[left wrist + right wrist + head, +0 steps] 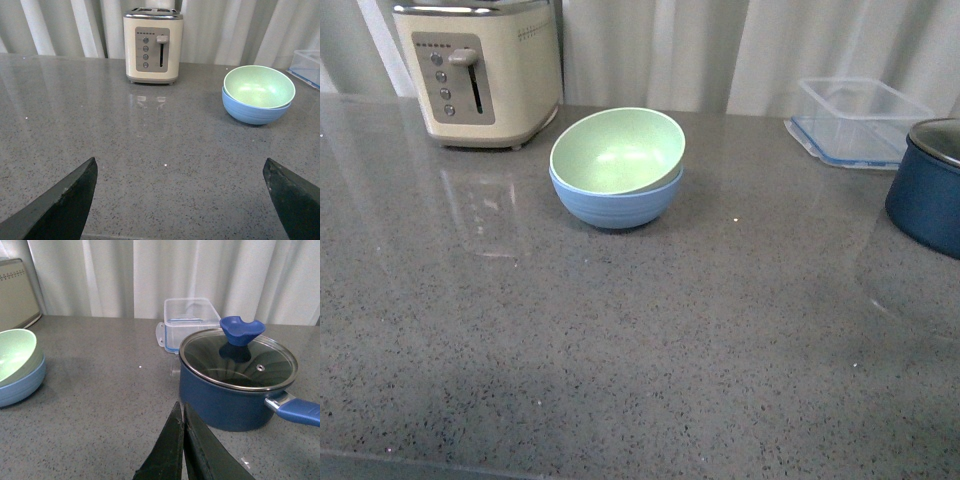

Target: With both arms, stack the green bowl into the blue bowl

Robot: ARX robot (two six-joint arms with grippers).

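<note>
From my station the grey speckled countertop (620, 380) fills most of every view. The biggest thing on it is the cream toaster (480, 70) at the back left, standing against the pale curtain (720, 50).

At the right edge I see the navy pot (230, 395); its glass lid (239, 360) is on, with a blue knob (242, 331) on top and a blue handle (299, 411) sticking out to the side. Through the glass I cannot tell whether anything is in it.

Just behind the pot sits a clear plastic container (862, 118) on its blue-edged lid; it looks empty.

The blue bowl (616, 205) stands near the middle of the counter, to the front right of the toaster and apart from it. The green bowl (617, 150) is nested inside it, slightly tilted, its rim riding higher on the right side. The green bowl holds nothing.

In the left wrist view the left gripper (182, 200) hangs with its two black fingers (65, 205) spread wide, gripping nothing, well back from the bowls. In the right wrist view the right gripper (182, 422) has its fingers pressed together with nothing between them, near the pot.
</note>
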